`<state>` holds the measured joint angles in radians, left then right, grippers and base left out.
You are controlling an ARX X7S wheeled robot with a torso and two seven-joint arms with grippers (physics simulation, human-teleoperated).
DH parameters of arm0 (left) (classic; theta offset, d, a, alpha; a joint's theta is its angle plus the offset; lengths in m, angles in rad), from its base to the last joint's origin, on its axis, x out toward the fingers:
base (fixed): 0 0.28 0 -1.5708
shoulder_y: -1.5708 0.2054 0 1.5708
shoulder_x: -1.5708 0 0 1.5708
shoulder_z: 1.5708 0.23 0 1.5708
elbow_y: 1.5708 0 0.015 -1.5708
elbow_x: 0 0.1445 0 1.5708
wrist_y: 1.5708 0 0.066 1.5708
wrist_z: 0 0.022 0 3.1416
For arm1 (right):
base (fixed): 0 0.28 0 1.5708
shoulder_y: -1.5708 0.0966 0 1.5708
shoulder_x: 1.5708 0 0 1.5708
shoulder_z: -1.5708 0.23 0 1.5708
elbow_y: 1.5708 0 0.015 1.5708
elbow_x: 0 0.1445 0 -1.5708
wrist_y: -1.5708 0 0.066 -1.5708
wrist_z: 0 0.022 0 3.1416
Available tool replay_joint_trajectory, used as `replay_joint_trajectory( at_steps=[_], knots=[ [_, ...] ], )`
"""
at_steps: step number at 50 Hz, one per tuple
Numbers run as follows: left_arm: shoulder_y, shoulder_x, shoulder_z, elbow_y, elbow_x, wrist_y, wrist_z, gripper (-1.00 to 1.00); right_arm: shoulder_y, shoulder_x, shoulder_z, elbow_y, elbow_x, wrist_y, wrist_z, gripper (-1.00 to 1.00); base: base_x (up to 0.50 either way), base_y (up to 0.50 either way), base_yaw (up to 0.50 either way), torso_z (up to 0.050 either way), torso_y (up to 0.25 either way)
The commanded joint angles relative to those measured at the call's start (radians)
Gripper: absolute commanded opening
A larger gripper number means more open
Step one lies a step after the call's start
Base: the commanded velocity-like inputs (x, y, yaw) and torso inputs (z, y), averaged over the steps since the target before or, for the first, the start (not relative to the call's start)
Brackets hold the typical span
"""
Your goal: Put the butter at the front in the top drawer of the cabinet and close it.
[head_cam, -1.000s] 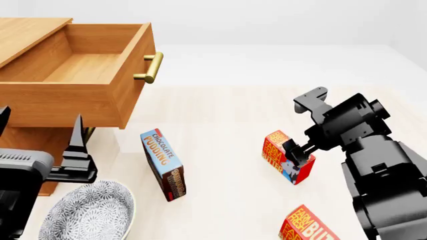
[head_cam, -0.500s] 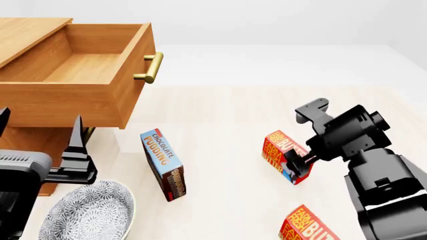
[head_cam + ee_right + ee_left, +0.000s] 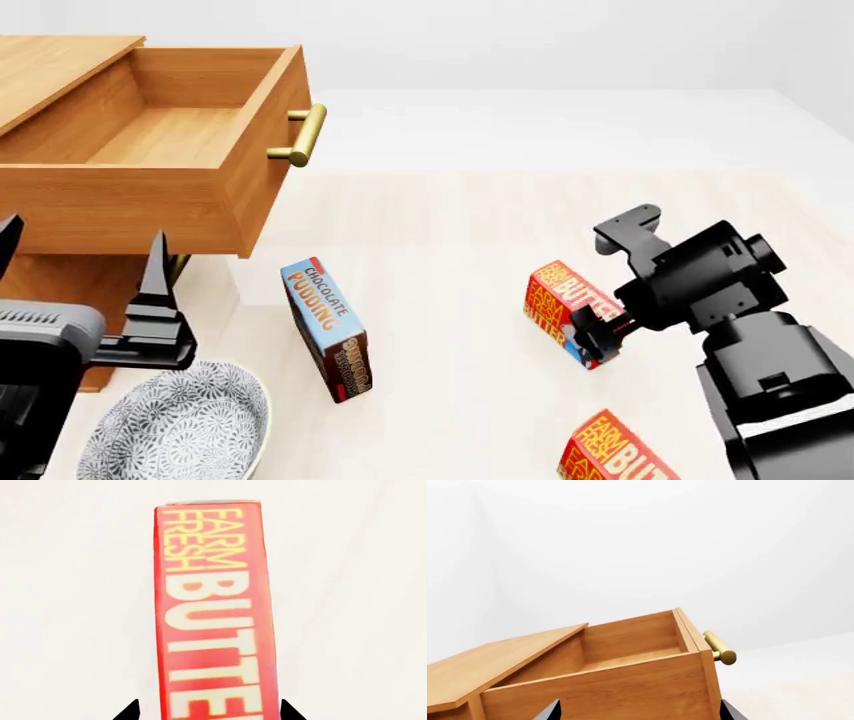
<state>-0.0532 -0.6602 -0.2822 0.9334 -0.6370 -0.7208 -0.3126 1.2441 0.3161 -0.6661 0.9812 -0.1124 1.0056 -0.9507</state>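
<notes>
Now the right end effector (image 3: 597, 335) has sunk lower around the butter (image 3: 567, 308), fingers straddling it, not yet clenched.

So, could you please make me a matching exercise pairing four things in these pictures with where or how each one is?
Things:
1. top drawer
2. pudding box
3. bowl
4. right gripper

States:
a. straddling a butter box
b. pulled open, empty
c. by the left gripper
d. standing between cabinet and butter

Pairs: 1-b, 2-d, 3-c, 4-a
</notes>
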Motion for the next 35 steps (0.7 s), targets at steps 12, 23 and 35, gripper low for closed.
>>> replay_joint_trajectory(
  at_steps=[12,23,35],
  knots=[
    [-0.010,-0.012,-0.005,0.010,-0.025,-0.010,-0.016,1.00,0.001,0.015,0.039,-0.034,0.008,-0.008,0.061,-1.00,0.00,0.00,0.00,0.000,0.000],
    [0.012,-0.012,-0.011,0.006,-0.015,0.014,-0.009,1.00,0.002,0.022,0.054,-0.083,0.008,-0.012,0.090,-1.00,0.00,0.00,0.00,0.000,0.000],
    [0.010,-0.022,-0.003,-0.006,-0.005,0.030,-0.001,1.00,0.094,0.072,0.060,-0.304,-0.028,0.045,0.112,-1.00,0.00,0.00,0.00,0.000,0.000]
  ],
)
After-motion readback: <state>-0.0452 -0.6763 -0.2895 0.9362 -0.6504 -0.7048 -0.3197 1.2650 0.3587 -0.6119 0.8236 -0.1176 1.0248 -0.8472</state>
